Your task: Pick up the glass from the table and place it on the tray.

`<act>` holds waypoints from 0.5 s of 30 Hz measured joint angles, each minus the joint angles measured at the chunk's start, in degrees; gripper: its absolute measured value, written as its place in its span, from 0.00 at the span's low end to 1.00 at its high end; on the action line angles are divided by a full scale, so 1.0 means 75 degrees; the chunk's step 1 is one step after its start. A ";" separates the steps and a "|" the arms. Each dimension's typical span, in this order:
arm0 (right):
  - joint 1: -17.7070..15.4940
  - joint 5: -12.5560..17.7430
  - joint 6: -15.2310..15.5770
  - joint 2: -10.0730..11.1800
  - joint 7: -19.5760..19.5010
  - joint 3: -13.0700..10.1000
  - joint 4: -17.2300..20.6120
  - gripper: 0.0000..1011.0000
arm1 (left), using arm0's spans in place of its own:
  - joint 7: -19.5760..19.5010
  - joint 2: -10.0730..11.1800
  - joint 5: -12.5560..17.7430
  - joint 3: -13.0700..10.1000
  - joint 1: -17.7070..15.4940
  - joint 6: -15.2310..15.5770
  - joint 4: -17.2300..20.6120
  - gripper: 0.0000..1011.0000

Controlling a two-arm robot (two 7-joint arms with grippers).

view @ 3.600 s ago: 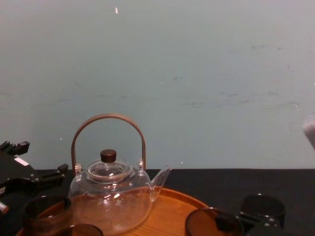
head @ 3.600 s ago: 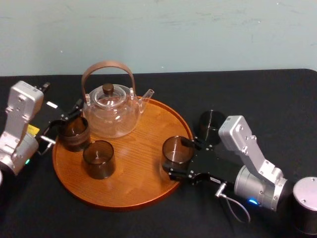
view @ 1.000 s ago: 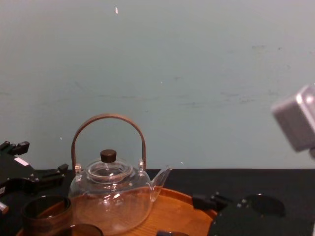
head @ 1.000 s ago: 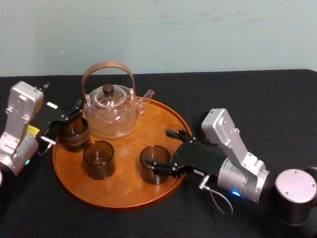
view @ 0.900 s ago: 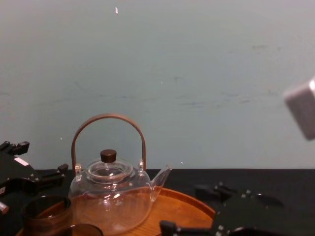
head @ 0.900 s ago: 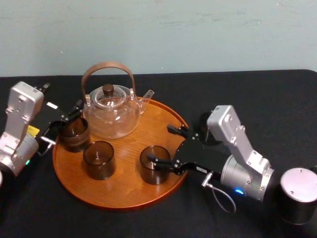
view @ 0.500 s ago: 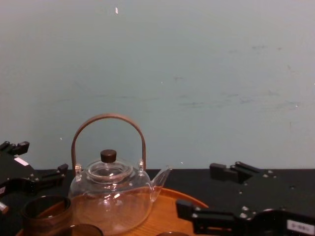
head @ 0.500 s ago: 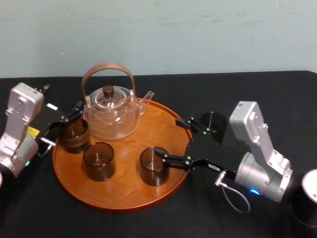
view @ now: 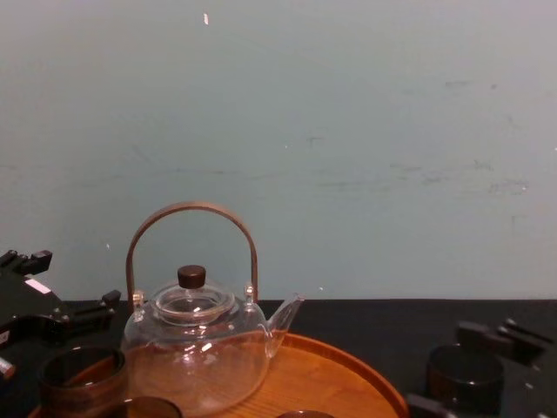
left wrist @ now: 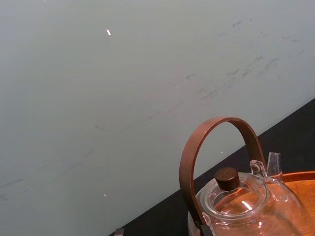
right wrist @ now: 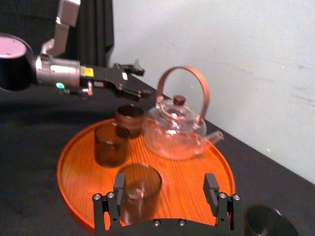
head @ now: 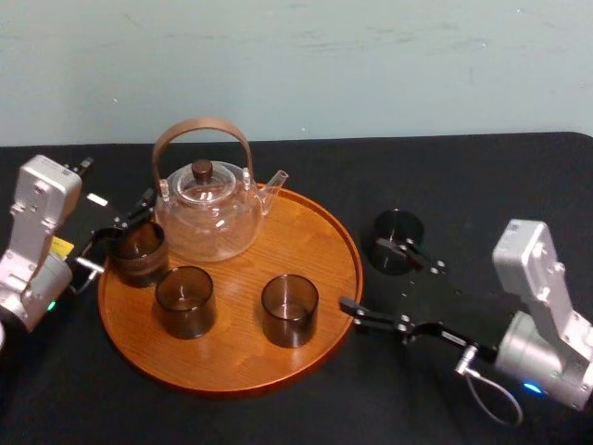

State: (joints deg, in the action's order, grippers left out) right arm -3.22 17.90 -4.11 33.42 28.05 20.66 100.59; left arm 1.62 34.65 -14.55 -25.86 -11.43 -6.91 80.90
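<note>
- R gripper [head: 366, 276] hangs over the table [head: 482, 176] just right of the tray [head: 232, 378], jaws wide apart, holding nothing.
- Glass [head: 289, 309] stands upright on tray's near-right part, clear of R fingers.
- Teapot [head: 208, 209] at tray's far side; mid tumbler [head: 184, 299] left of glass.
- Spare tumbler [head: 397, 238] on the cloth, right of tray.
- L gripper [head: 119, 230] at tray's far-left edge, fingers spread, by the left tumbler [head: 139, 250].
</note>
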 joint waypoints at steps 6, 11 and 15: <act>-0.0381 0.0123 -0.0148 0.0182 -0.0054 -0.0368 -0.0202 0.99 | 0.0000 0.0000 0.0000 0.0000 0.0000 0.0000 0.0000 0.99; -0.0547 0.0260 -0.0201 0.0228 -0.0064 -0.0605 -0.0373 0.99 | 0.0000 0.0000 0.0000 0.0000 0.0000 0.0000 0.0000 0.99; -0.0651 0.0353 -0.0233 0.0238 -0.0074 -0.0787 -0.0484 0.99 | 0.0000 0.0000 0.0000 0.0000 0.0000 0.0000 0.0000 0.99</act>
State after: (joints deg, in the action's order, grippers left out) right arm -8.10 20.54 -5.86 35.21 27.49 14.75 96.95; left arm 1.62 34.65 -14.55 -25.86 -11.43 -6.91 80.90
